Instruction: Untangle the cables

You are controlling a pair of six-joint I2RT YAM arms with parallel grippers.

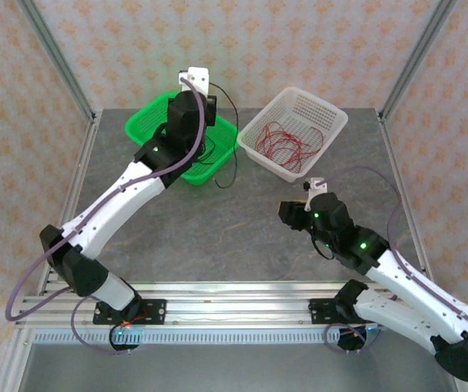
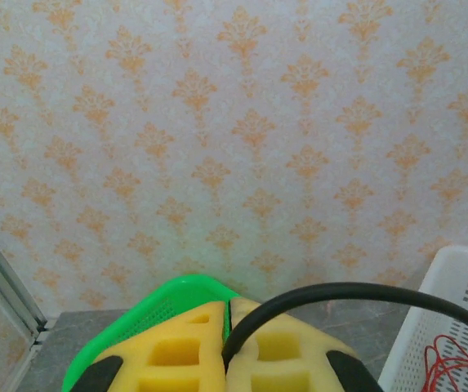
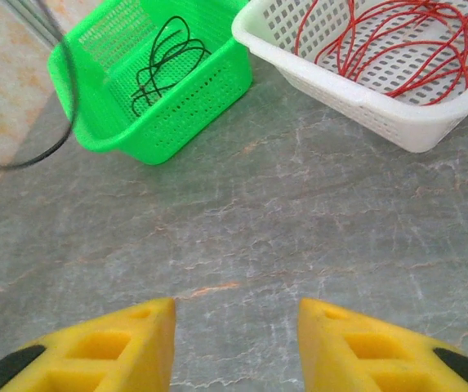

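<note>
Two perforated plastic baskets are set along the far edge of the desk point(image 3: 258, 220), a grey, stone-veined surface. A green basket point(image 3: 193, 106) is placed left of the middle, and a white basket point(image 3: 356, 102) is placed near it on the right, with one corner touching it. One bundle of thin black cables point(image 3: 164, 61) is coiled in the green basket, and one tangle of thin red cables point(image 3: 397, 49) is spread in the white one. The left arm point(image 1: 127, 192) is raised over the green basket, so that part of the basket is hidden in the top view. The left jaws are clenched, the yellow fingers point(image 2: 176, 351) pressed together, and one black cable point(image 2: 364, 292) is pinched between them and arches out to the right. The right jaws are released: their two yellow fingers point(image 3: 127, 343) are held apart above bare desk towards the right edge, with nothing between them. Patterned wallpaper point(image 2: 234, 122) is seen behind the desk.
</note>
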